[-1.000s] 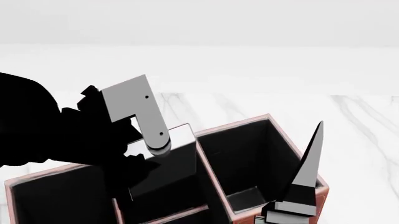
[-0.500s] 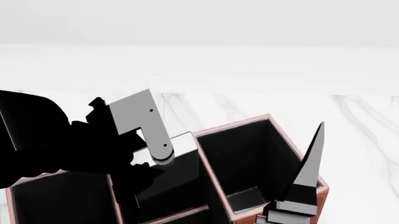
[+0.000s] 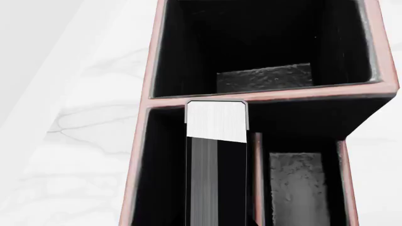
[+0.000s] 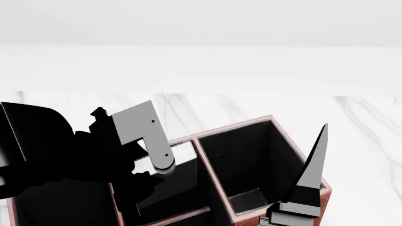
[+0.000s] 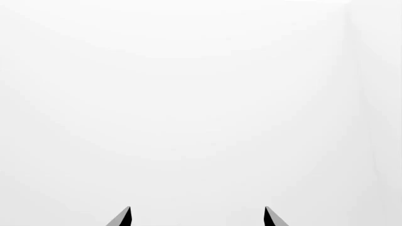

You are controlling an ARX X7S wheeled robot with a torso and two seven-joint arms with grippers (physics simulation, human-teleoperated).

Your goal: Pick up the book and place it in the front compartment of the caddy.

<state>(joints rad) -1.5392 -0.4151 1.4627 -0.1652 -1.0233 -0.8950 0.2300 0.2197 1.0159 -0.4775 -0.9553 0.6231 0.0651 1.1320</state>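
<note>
The reddish-brown caddy (image 4: 238, 126) with black lining fills the bottom of the head view. My left gripper (image 4: 148, 176) is shut on the black book (image 4: 179, 172) and holds it upright inside a narrow compartment, beside the large deep one. In the left wrist view the book's white page edge (image 3: 217, 121) points at the divider of the caddy (image 3: 270, 96), and my own jaws are hidden there. My right gripper (image 4: 311, 174) is open and empty at the caddy's right corner, pointing up. Its fingertips (image 5: 127, 212) face blank white.
The caddy stands on a white marble table (image 4: 364, 141) with a pale wall behind. A large deep compartment (image 4: 245, 160) lies right of the book, and another dark compartment (image 4: 56, 202) lies under my left arm.
My left gripper has moved down with the book, which now sits lower in the caddy's compartment. The right arm has not moved.
</note>
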